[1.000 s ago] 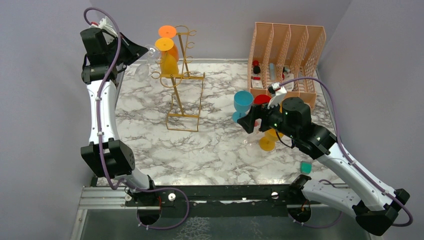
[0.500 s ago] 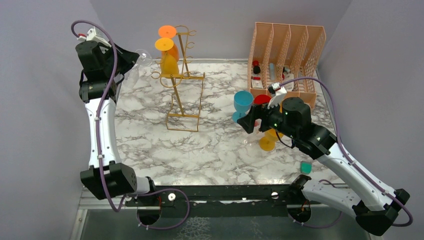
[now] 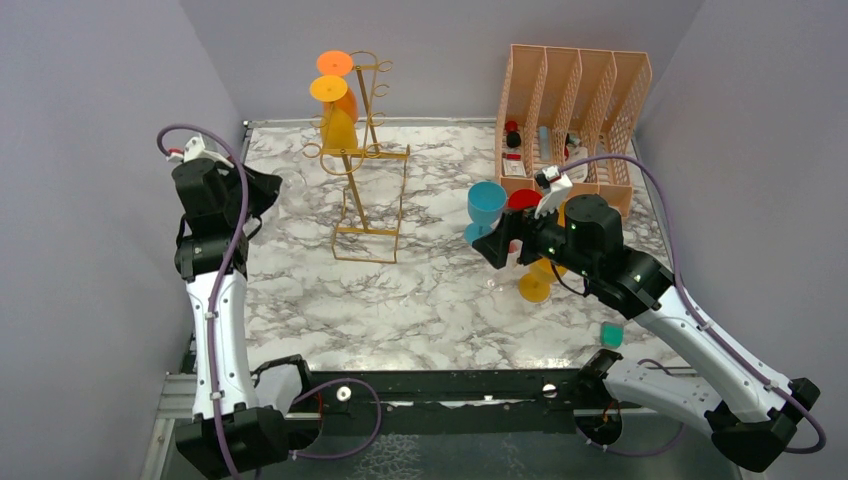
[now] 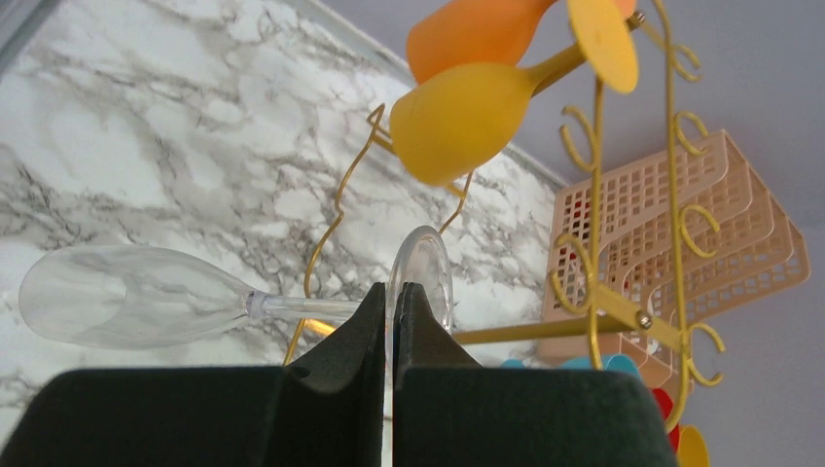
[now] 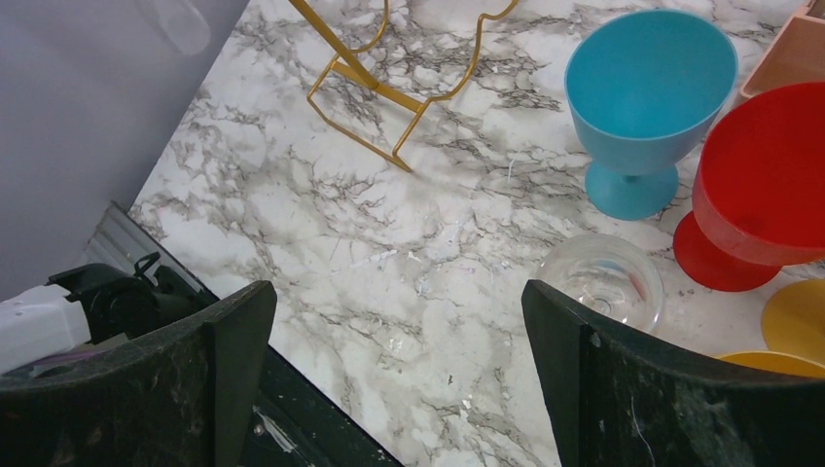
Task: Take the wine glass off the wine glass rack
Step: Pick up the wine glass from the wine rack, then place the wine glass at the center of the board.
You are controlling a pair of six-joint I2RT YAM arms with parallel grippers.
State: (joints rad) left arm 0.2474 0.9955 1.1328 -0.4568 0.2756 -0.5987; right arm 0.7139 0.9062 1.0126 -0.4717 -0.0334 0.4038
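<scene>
Clear glass: the wine glass (image 4: 126, 309) lies sideways, bowl to the left. Its foot is pinched in the left gripper (image 4: 392, 297), above the surface (image 4: 117, 126) and apart from the gold wine glass rack (image 4: 595, 195) on its right. The lift-off looks done; the next move calls for passing the glass to the right gripper. Far right, the right gripper (image 5: 394, 311) hangs spread, empty.

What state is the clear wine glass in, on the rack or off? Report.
Off. The clear wine glass lies sideways, its foot pinched in the left gripper, apart from the gold rack.
</scene>
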